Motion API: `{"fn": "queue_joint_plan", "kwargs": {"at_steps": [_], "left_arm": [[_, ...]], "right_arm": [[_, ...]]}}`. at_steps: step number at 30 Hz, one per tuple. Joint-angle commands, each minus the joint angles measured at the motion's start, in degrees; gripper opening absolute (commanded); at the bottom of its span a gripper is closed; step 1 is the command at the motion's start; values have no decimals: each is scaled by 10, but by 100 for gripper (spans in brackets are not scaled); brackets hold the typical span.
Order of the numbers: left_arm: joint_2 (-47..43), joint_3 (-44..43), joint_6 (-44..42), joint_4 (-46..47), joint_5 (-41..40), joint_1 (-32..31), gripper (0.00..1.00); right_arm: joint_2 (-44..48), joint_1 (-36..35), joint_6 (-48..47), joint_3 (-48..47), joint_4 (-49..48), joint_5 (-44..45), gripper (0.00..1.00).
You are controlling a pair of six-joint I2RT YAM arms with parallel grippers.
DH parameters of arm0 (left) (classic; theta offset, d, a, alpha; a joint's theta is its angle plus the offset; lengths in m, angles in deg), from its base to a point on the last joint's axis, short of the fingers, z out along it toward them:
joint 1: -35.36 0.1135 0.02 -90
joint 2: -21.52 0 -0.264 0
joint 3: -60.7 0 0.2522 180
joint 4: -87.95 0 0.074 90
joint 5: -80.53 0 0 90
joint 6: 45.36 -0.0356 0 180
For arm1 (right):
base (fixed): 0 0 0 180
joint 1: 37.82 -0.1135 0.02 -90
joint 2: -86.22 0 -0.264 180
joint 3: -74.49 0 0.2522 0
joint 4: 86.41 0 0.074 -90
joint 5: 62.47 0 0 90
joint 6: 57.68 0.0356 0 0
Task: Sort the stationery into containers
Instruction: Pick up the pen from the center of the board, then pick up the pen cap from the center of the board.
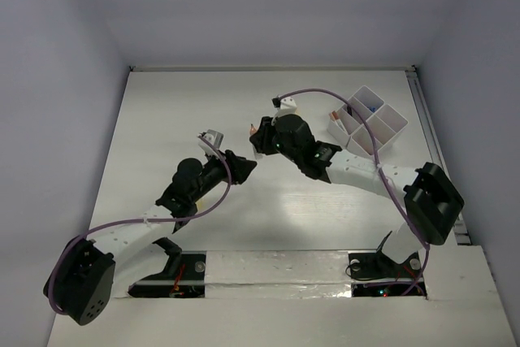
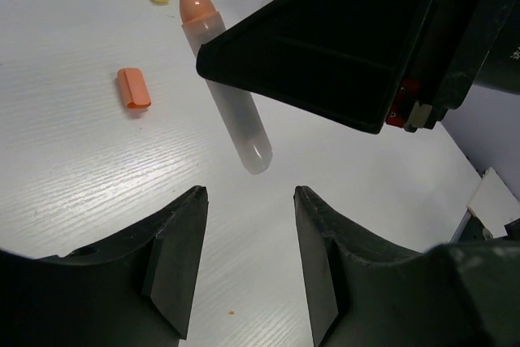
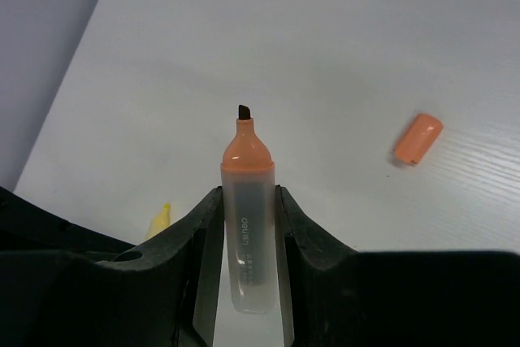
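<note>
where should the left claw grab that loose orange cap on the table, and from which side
Probably from straight above, pinching the small orange plastic cap across its narrow width at mid-length: it lies flat on the white table with bare surface along both long sides.

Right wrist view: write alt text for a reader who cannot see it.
The right gripper clamps an uncapped translucent grey marker with an orange neck, tip pointing away. A loose orange cap lies on the white table to the right.

White table (image 1: 162,119) boxed in by plain pale lilac walls (image 1: 284,6).
</note>
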Motion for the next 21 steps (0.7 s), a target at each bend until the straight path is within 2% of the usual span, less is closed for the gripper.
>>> {"fn": "queue_joint_plan", "kwargs": {"at_steps": [1, 7, 11, 21], "left_arm": [[-2, 8, -2, 47, 10, -2, 44], [12, 4, -2, 44, 1, -2, 45], [28, -1, -2, 44, -2, -2, 42], [13, 4, -2, 41, -24, -2, 39]], "right_arm": [[2, -3, 39, 14, -111, -32, 0], [-4, -8, 52, 26, -142, -68, 0], [-11, -19, 66, 34, -160, -92, 0], [-15, -25, 78, 55, -184, -103, 0]]}}
